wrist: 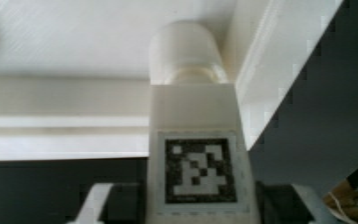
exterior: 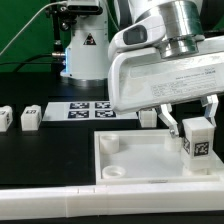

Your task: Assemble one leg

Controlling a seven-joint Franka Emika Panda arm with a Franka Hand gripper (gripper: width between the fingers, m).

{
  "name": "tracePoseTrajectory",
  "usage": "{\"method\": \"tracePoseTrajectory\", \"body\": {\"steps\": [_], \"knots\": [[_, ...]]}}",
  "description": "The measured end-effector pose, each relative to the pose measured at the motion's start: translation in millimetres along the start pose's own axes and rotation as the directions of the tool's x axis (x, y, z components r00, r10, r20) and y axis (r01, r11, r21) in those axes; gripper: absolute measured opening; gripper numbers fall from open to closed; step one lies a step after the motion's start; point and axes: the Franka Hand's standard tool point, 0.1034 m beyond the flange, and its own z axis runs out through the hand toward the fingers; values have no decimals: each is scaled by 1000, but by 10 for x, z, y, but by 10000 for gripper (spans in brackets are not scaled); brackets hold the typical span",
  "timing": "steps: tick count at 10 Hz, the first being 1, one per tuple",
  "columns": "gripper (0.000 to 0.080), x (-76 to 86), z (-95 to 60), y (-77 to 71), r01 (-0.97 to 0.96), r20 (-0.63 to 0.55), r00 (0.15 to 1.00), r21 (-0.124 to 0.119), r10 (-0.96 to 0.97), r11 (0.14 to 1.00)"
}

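Grips the leg (exterior: pixel 197 139) between the jaws, clenched on two opposite sides of it, with the black-and-white tagged face left uncovered. Holds it upright, hanging straight down out of the jaws over the white panel (exterior: pixel 150 165), which lies flat on the dark surface (exterior: pixel 50 150) directly beneath. Cannot tell from either view whether the lower end of the leg touches the panel or stops just short of it. Shows, in the wrist view, the same leg (wrist: pixel 202 150) running away from the jaws, with the two fingers (wrist: pixel 101 205) pressed to its sides at the near end, the tag just past them and a round socket just past the far end, set against the pale panel (wrist: pixel 51 110). Leaves two round sockets (exterior: pixel 108 143) of the panel well away from the jaws, toward the exterior view's left. Places a small white block (exterior: pixel 148 117) just behind the panel, near the jaws, on that same side. Sets the marker board (exterior: pixel 88 108) farther off in that direction, flat on the surface, and beyond it, well apart from the jaws, two more small tagged blocks (exterior: pixel 30 117) standing side by side
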Motion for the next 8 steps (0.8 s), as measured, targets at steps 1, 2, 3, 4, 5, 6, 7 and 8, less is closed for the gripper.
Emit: {"method": "tracePoseTrajectory", "body": {"steps": [1, 2, 3, 4, 5, 6, 7, 8], "knots": [[294, -9, -5, -6, -25, -12, 1000, -21, 25, 999], [294, -13, -7, -11, -26, -19, 999, -36, 25, 999], [403, -11, -6, 8, -26, -20, 999, -38, 26, 999], [403, -12, -5, 15, -27, -20, 999, -39, 27, 999], [538, -13, -4, 14, -27, -19, 999, -39, 26, 999], [627, -14, -4, 14, -27, -19, 999, -39, 26, 999], [627, -14, -3, 14, -27, -19, 999, -39, 27, 999], [645, -14, -3, 14, -27, -19, 999, -39, 27, 999]]}}
